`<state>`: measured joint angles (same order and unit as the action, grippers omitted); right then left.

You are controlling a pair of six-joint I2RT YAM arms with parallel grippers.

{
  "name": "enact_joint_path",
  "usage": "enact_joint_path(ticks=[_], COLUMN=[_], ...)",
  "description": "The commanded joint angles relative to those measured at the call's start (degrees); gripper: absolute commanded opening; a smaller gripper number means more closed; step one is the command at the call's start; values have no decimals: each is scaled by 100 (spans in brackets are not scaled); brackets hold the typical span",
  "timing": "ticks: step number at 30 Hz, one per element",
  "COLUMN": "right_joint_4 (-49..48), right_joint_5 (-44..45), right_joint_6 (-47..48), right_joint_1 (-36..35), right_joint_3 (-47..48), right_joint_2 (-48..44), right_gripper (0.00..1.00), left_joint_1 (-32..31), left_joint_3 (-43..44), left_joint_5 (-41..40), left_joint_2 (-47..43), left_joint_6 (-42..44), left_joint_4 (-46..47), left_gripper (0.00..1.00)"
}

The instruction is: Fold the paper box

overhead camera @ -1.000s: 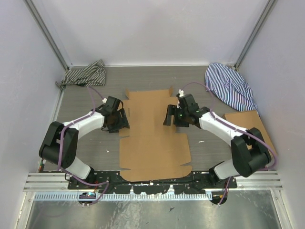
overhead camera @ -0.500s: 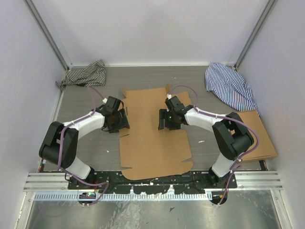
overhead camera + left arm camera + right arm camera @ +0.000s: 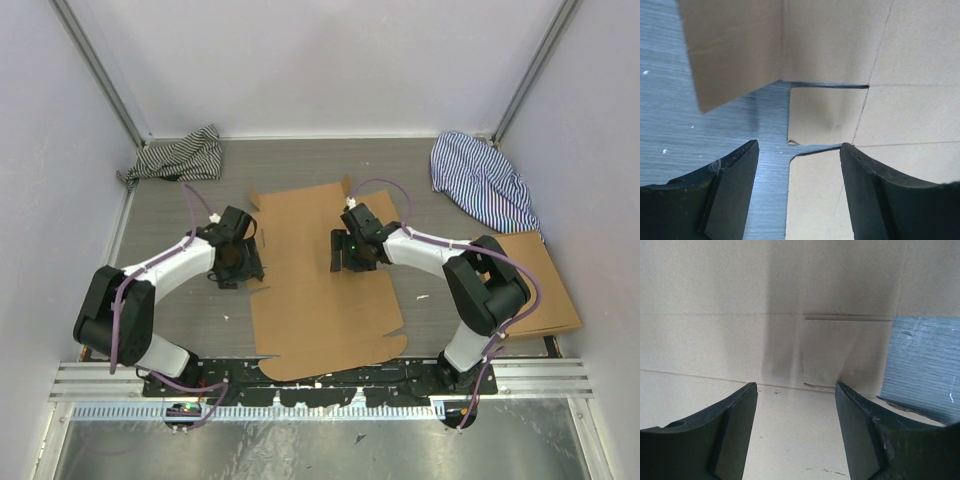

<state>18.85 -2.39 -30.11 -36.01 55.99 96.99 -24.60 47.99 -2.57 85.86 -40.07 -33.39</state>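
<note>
The paper box [image 3: 322, 285] lies unfolded as a flat brown sheet in the middle of the table [image 3: 300, 160]. It runs from the near edge by the arm bases toward the far side and sits a bit skewed, w/ the far end turned left. Creases, slits and notched flaps show along both long edges.

The left fingers [image 3: 732, 197] hang low at the sheet's left edge, by a notch and a slit. They're spread wide w/ nothing btwn them. One finger is over bare table, the other over cardboard. In the left wrist cam the flap just past the slit looks slightly raised, casting a shadow, but the angle is too poor to be sure.

The right fingers [image 3: 725, 437] are over the sheet's right-centre part, near a cut-out where grey table shows. They're also wide apart and grip nothing. Can't tell whether the tips touch the cardboard.

The left arm [image 3: 170, 262] reaches in from the left, the right arm [image 3: 430, 250] from the right, and the wrists face each other across the sheet.

Further out:
- a dark striped cloth [image 3: 178, 155] is bunched in the far-left corner
- a blue striped cloth [image 3: 482, 180] is at far right
- a plain cardboard rectangle [image 3: 550, 290] lies flat by the right wall, partly behind the right arm, well apart from the box
</note>
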Motion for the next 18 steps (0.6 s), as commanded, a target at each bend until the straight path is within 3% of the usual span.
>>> enact_joint_path(ticks=[1, 18], right_joint_4=[30, -180], right_joint_5=[18, -209], right_joint_6=[-115, -218], right_joint_1=[-51, -55], right_joint_3=[-9, -103], right_joint_2=[132, 242], right_gripper=[68, 68], left_joint_1=[-18, -19], left_joint_3=[80, -349], left_joint_5=[-261, 272], left_joint_2=[-272, 180], left_joint_6=[12, 73], left_joint_4=[-446, 956], left_gripper=[73, 70])
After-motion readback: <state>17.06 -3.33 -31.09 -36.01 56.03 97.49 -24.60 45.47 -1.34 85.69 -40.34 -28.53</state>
